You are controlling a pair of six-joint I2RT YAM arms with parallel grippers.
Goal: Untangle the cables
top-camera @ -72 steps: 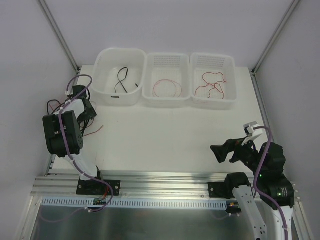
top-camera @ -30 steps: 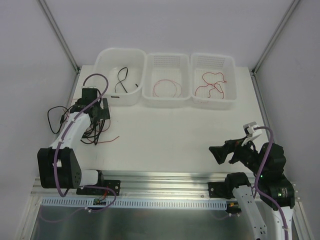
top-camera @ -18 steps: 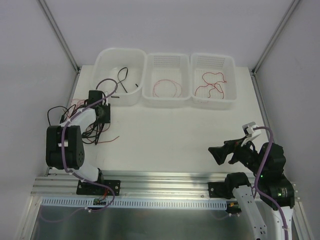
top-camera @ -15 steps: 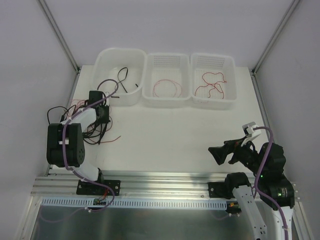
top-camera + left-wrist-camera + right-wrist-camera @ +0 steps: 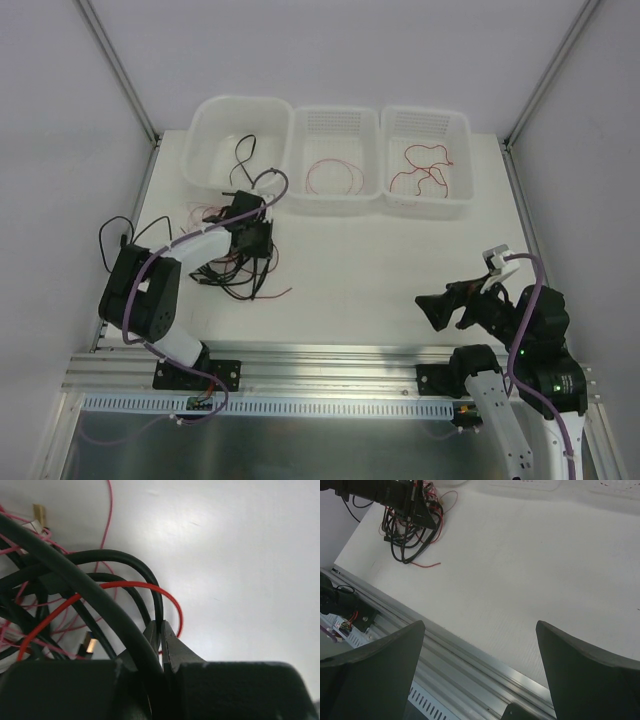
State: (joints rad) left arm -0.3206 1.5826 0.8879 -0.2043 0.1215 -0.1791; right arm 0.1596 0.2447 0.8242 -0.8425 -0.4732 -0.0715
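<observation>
Left gripper (image 5: 161, 630) is pinched tight on a black cable (image 5: 115, 555) in the tangle of cables (image 5: 235, 275) at left centre of the top view. Right gripper (image 5: 440, 305) hangs wide open and empty at lower right.

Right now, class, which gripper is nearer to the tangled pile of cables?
Left. The left gripper sits in the tangle, shut on a black cable; the right gripper hangs open, well off to its right.
</observation>
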